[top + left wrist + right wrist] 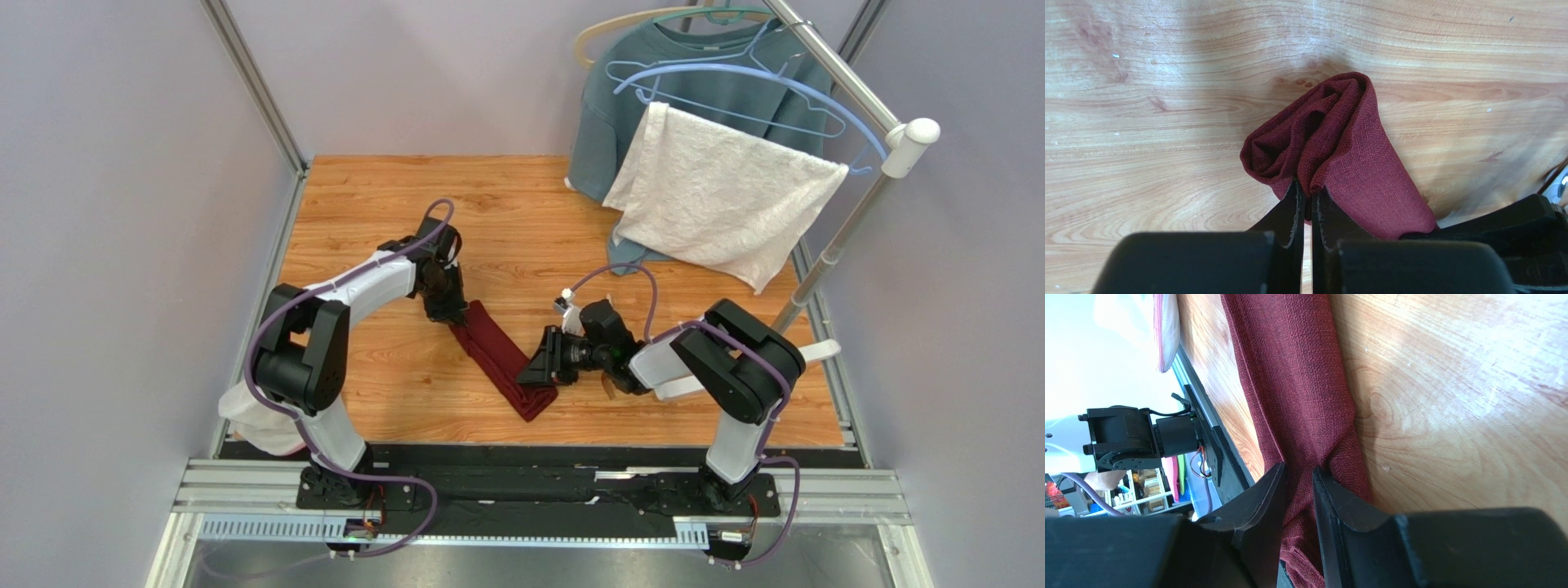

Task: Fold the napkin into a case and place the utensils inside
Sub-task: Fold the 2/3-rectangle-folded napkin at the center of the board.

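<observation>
The maroon napkin (503, 355) lies on the wooden table (368, 208) as a narrow folded strip, running diagonally from upper left to lower right. My left gripper (456, 312) sits at its far end. In the left wrist view that gripper (1308, 190) is shut on a fold of the bunched napkin (1352, 141). My right gripper (536, 368) is at the near end. The right wrist view shows this gripper (1298, 471) pinching the napkin (1296, 373) between its fingers. A wooden utensil is partly hidden under my right arm.
A white textured towel (724, 196) and a grey-blue sweatshirt (607, 116) hang from a metal rack (846, 233) at the back right, with blue hangers (761, 86). A black rail (552, 459) borders the table's near edge.
</observation>
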`<control>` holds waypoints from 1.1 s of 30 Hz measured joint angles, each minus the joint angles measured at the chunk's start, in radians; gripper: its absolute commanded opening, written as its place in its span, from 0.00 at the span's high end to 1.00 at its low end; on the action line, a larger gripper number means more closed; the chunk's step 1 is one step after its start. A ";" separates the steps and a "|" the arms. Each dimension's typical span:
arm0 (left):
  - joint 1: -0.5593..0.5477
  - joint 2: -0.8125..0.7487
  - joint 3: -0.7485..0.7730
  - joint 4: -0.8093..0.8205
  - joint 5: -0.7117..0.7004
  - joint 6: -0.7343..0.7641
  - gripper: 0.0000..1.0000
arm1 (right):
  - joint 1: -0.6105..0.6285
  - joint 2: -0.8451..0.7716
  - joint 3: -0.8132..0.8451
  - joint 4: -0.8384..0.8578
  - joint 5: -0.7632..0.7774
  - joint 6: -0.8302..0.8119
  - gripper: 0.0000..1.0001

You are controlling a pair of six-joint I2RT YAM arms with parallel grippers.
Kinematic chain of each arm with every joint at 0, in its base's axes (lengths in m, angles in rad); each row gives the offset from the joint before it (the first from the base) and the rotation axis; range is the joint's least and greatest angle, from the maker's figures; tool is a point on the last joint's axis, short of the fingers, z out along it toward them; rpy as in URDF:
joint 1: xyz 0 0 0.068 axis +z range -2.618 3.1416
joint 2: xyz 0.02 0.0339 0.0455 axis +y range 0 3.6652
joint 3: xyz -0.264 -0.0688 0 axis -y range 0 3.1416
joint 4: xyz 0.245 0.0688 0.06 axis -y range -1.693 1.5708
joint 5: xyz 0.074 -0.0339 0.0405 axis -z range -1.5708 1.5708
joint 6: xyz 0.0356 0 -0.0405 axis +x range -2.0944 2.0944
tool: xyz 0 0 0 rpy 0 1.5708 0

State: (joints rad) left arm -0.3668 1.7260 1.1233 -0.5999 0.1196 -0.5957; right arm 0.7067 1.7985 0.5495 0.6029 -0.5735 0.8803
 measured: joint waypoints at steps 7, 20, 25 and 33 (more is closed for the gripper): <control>0.023 0.006 -0.013 0.035 0.059 0.014 1.00 | 0.002 -0.005 -0.004 0.009 0.003 -0.014 0.67; 0.052 -0.017 -0.105 0.187 0.085 0.003 1.00 | 0.040 -0.224 0.159 -0.614 0.013 -0.225 0.61; 0.053 -0.017 -0.113 0.207 0.089 -0.007 1.00 | 0.054 -0.146 0.170 -0.606 -0.030 -0.225 0.63; 0.053 -0.017 -0.122 0.229 0.091 -0.016 1.00 | 0.072 -0.172 0.327 -0.805 0.068 -0.294 0.65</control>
State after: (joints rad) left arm -0.3134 1.7088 1.0012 -0.3710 0.2104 -0.6117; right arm 0.7792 1.6268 0.8761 -0.2020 -0.5060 0.5865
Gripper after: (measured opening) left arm 0.019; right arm 0.352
